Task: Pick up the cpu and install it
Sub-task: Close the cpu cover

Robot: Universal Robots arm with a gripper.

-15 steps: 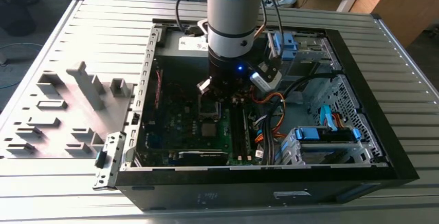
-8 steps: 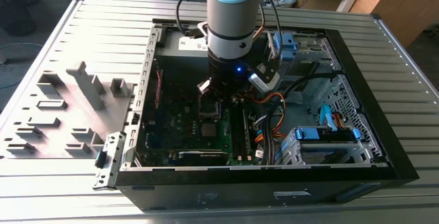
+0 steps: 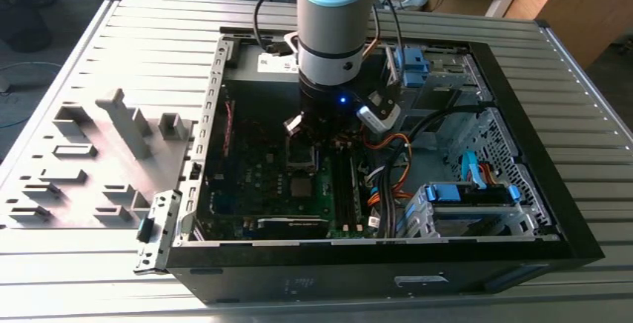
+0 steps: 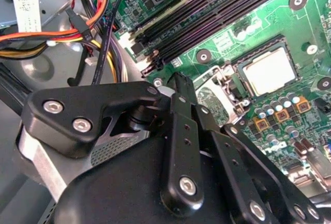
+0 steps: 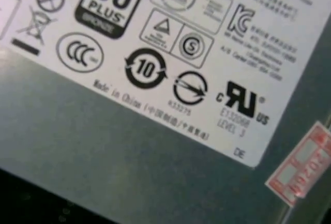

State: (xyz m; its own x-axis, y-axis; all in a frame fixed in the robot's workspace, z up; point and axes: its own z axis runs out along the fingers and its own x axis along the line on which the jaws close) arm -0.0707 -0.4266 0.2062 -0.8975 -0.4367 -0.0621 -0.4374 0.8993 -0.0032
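Me, low over the motherboard (image 3: 247, 176) inside the open computer case (image 3: 539, 139).

My gripper (image 3: 307, 141) hangs just above the board; it is clenched shut on nothing. In the second wrist view the cpu (image 4: 270, 69) lies flat in its socket (image 4: 241, 75), pale top up, apart from me. In the exterior view that socket sits at six o'clock, near my gripper, with orange cables (image 3: 388, 144) at three o'clock.

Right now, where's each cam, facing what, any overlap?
Exterior view: off-robot, above, looking down into the open computer case; the arm reaches in.
Second wrist view: on the wrist, past the gripper onto the motherboard and the cpu in its socket.
First wrist view: on the wrist, close on the power-supply label.
Shared: exterior and second wrist views both show the motherboard.
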